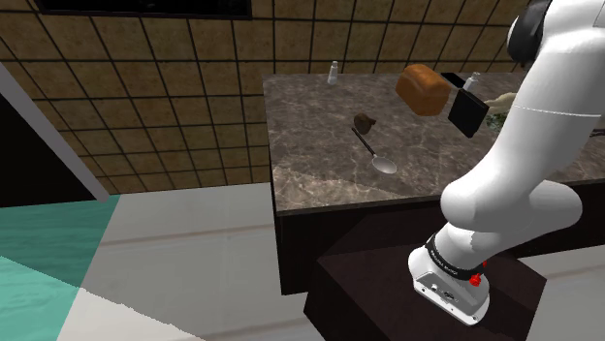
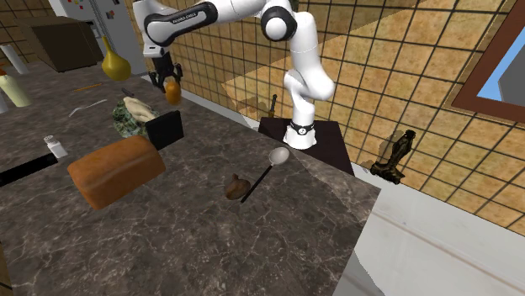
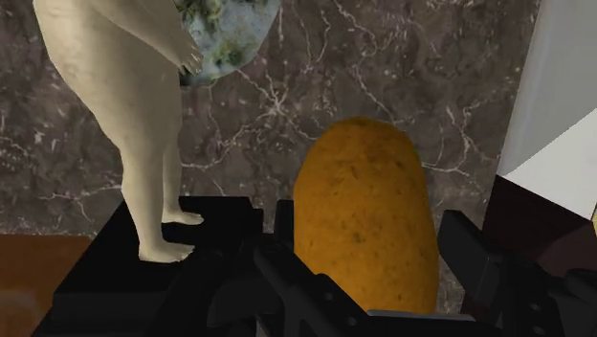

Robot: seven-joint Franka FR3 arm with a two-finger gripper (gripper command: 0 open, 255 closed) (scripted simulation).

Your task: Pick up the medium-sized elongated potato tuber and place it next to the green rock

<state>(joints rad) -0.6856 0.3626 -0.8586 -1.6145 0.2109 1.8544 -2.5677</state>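
An orange-brown, elongated potato [image 3: 364, 215] is clasped between my black fingers, and my gripper [image 3: 368, 263] is shut on it. In the second exterior view my gripper [image 2: 169, 84] hangs above the marble counter [image 2: 278, 227] with the potato [image 2: 173, 92] in it, just behind the green mottled rock [image 2: 124, 123]. In the wrist view the green rock [image 3: 225, 38] lies on the counter ahead of the potato, partly hidden by a pale figurine [image 3: 134, 115].
The pale figurine [image 2: 139, 108] lies by a black block [image 2: 164, 130] beside the rock. A bread loaf [image 2: 116, 171], a spoon [image 2: 271, 166], a small brown object [image 2: 236, 187] and a shaker [image 2: 55, 147] lie on the counter. A tiled wall [image 2: 379, 76] rises behind.
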